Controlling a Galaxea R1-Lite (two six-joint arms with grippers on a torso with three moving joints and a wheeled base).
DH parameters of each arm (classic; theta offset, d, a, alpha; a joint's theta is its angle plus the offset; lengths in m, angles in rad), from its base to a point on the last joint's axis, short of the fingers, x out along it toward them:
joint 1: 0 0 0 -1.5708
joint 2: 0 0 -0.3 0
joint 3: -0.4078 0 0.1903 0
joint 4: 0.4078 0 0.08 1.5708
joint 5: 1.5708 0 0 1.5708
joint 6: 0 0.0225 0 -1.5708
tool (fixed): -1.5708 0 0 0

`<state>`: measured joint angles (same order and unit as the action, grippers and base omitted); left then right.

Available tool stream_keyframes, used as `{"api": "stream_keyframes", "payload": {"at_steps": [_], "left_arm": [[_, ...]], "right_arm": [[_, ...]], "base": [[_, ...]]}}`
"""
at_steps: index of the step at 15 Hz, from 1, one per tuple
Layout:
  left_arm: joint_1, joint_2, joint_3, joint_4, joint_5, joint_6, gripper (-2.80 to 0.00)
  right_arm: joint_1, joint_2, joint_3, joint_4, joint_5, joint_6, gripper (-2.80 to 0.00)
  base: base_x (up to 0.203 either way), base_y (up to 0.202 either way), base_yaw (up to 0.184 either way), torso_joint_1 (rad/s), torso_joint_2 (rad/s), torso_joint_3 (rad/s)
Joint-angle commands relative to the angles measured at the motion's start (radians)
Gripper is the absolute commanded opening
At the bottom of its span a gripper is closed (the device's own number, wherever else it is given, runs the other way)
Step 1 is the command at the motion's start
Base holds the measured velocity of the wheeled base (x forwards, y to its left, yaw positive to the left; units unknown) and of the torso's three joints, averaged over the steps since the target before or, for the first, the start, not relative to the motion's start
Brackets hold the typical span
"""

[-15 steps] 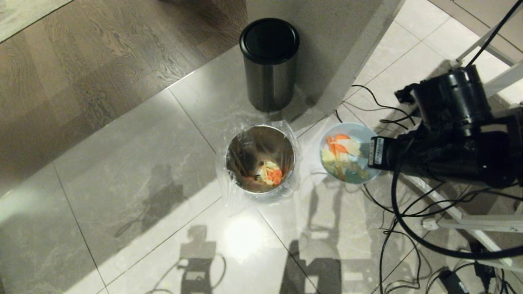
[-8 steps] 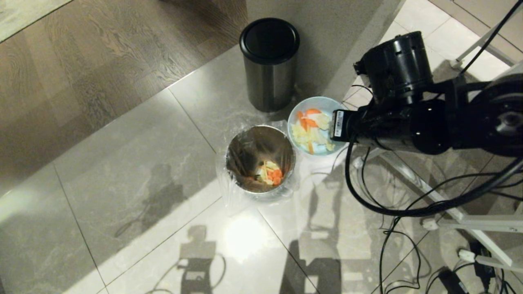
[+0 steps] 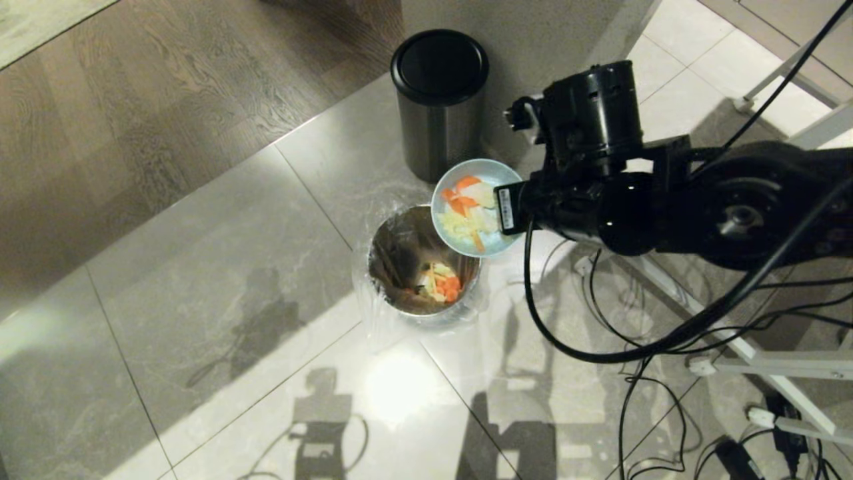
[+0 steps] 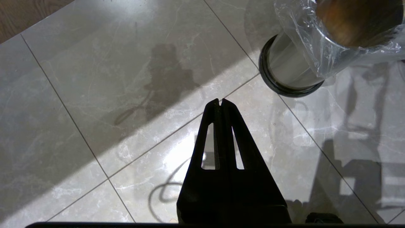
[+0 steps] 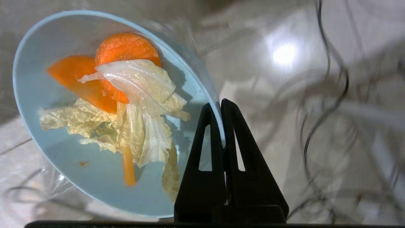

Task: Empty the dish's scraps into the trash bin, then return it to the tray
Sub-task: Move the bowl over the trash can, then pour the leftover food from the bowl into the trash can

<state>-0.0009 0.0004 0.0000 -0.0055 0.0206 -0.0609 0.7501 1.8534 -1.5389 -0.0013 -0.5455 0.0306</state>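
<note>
Two bins stand on the grey tiled floor [image 3: 200, 267]: a taller dark cylinder with a black lid [image 3: 439, 100], unmoved, and nearer, the small shiny steel trash bin [image 3: 424, 263] with its clear liner, some scraps already inside. Since a second ago the right end effector [image 5: 221, 104], clamped on the small light-blue dish's [image 3: 473, 208] rim, has carried it leftward from beside the bin until it overlaps the bin's far-right rim. Orange carrot slices and pale cabbage scraps [image 5: 126, 107] lie in the dish. Left end effector [image 4: 220, 102] hangs closed over the floor.
</note>
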Motion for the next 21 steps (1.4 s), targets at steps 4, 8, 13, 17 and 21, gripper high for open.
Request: {"api": "stream_keyframes", "payload": {"at_steps": [4,8,13,17,21], "left_arm": [[0.0,0.001,0.0,-0.001,0.001,-0.001,-2.8],[0.0,0.001,0.0,-0.001,0.001,-0.001,-2.8],[0.001,0.001,0.0,-0.001,0.001,-0.001,-2.8],[0.001,0.001,0.0,-0.001,0.001,-0.001,-2.8],[-0.001,0.001,0.0,-0.001,0.001,-0.001,-2.8]], "right_arm": [[0.005,0.067,0.014,-0.328,-0.003,-0.36,-2.8],[0.007,0.137,0.023,-0.708,0.002,-0.662,-2.8],[0.053,0.165,0.149,-1.022,0.016,-0.8,-2.8],[0.078,0.197,0.161,-1.091,0.021,-0.846,-2.8],[0.078,0.227,0.185,-1.218,0.162,-0.954,-2.8]], "base": [[0.0,0.0,0.0,0.0,0.0,0.0],[0.0,0.0,0.0,0.0,0.0,0.0],[0.0,0.0,0.0,0.0,0.0,0.0],[0.0,0.0,0.0,0.0,0.0,0.0],[0.0,0.0,0.0,0.0,0.0,0.0]]}}
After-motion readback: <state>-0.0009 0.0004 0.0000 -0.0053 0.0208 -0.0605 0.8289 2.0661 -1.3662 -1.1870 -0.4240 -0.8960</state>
